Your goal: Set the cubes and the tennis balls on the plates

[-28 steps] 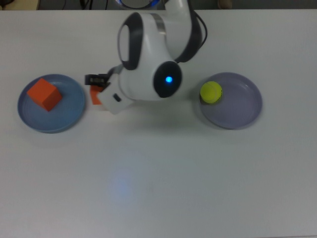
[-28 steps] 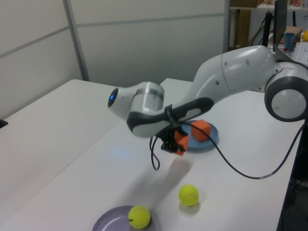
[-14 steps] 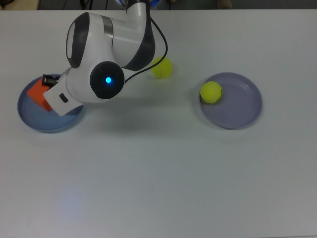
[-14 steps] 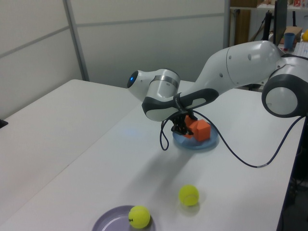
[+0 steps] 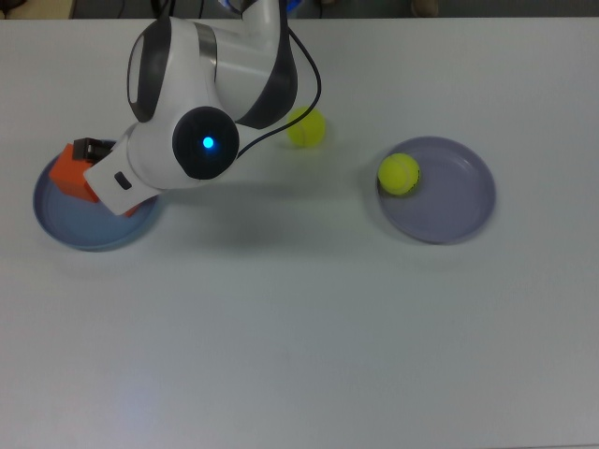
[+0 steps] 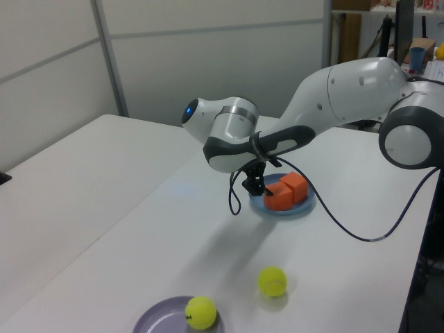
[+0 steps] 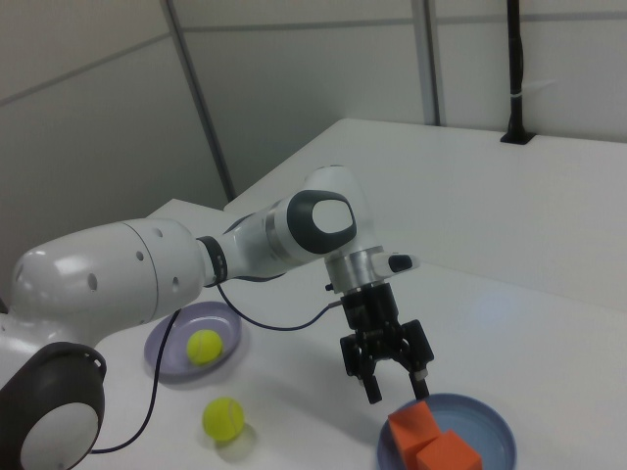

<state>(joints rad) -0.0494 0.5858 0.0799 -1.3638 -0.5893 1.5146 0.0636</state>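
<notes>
Two orange cubes sit side by side on the light blue plate; the left view shows them as a near cube and a far cube. My gripper hangs open just above the nearer cube, holding nothing. In the top view the arm hides the upper right part of the plate, and much of one cube and a bit of the other show. One tennis ball rests at the rim of the lavender plate. The other tennis ball lies on the table between the plates.
The white table spreads wide around both plates. A black cable loops from the arm's wrist near the blue plate. Wall panels stand behind the table in the left and right views.
The arm carried the second cube to the blue plate, and the gripper has let it go beside the first. The fingers now stand open just above it.
</notes>
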